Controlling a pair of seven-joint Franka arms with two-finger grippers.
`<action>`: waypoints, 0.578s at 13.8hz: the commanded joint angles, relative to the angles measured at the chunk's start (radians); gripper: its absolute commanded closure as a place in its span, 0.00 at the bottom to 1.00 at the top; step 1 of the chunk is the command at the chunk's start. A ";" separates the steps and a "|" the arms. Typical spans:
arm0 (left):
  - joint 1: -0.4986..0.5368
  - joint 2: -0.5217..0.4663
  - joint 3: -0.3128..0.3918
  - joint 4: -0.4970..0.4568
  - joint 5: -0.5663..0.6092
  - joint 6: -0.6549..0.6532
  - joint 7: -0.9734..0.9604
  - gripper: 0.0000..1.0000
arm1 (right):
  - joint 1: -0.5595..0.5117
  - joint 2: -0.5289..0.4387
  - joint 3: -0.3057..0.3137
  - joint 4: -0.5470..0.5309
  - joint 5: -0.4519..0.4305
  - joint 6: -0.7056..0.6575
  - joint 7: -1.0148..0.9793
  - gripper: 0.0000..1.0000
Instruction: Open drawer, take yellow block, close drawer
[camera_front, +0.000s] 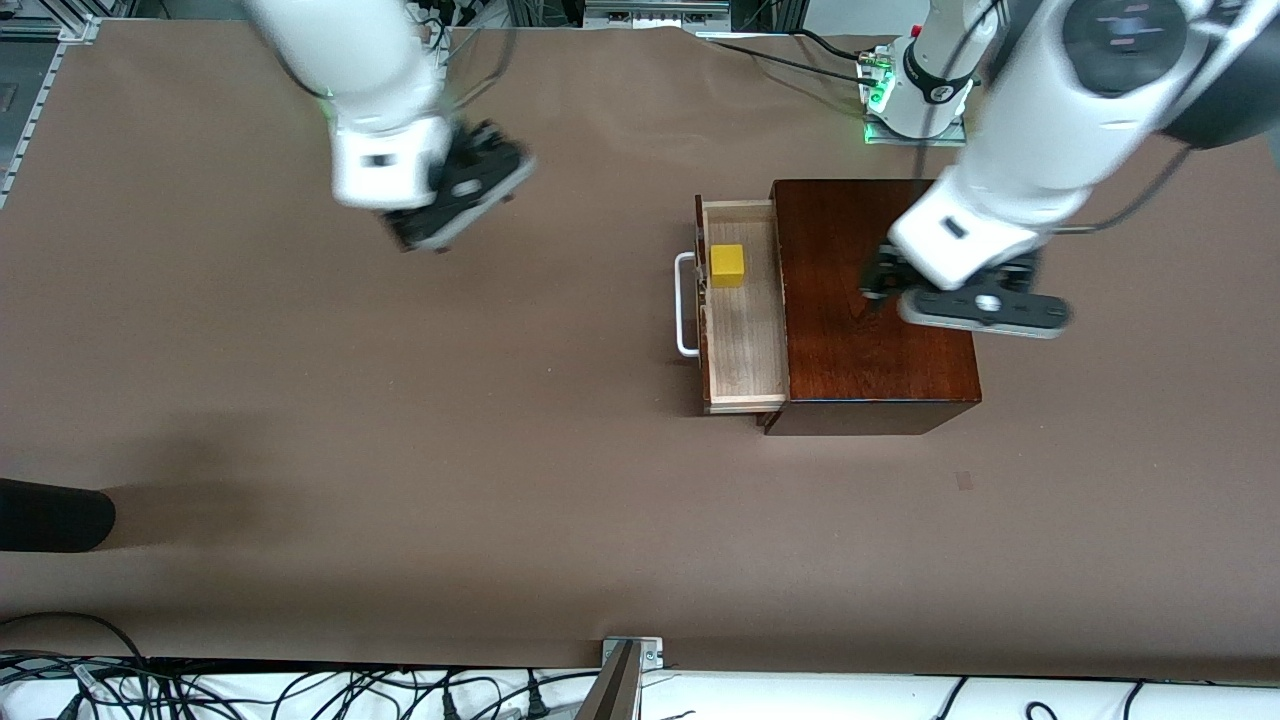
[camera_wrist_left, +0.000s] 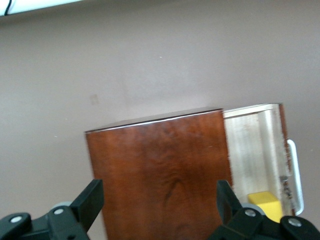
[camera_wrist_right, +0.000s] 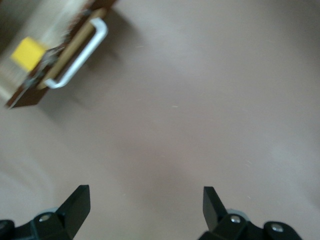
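A glossy reddish-brown wooden box (camera_front: 880, 300), its grain running in darker streaks, stands on a flat brown table (camera_front: 400, 450). Its drawer (camera_front: 745, 340) shows a pale, light-wood interior with fine grain lines, a dark wood front and a white bar handle (camera_front: 684, 305). Inside lies a bright yellow block (camera_front: 727, 265), plain on every face. The left gripper (camera_front: 885, 290) and right gripper (camera_front: 450, 215) have black fingers on white housings.

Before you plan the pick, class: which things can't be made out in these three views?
- Front view: part of the wooden box top, hidden under the left gripper.
- Left wrist view: the lower part of the yellow block, hidden by a finger.
- Right wrist view: the drawer blurred, cut off at the corner.
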 joint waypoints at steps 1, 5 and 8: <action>-0.093 -0.125 0.233 -0.110 -0.137 0.002 0.149 0.00 | 0.142 0.069 -0.016 0.021 -0.007 0.022 -0.058 0.00; -0.095 -0.242 0.350 -0.285 -0.155 0.105 0.328 0.00 | 0.273 0.148 -0.015 0.024 -0.081 0.193 -0.098 0.00; -0.094 -0.280 0.416 -0.359 -0.150 0.149 0.341 0.00 | 0.336 0.257 -0.009 0.113 -0.084 0.275 -0.179 0.00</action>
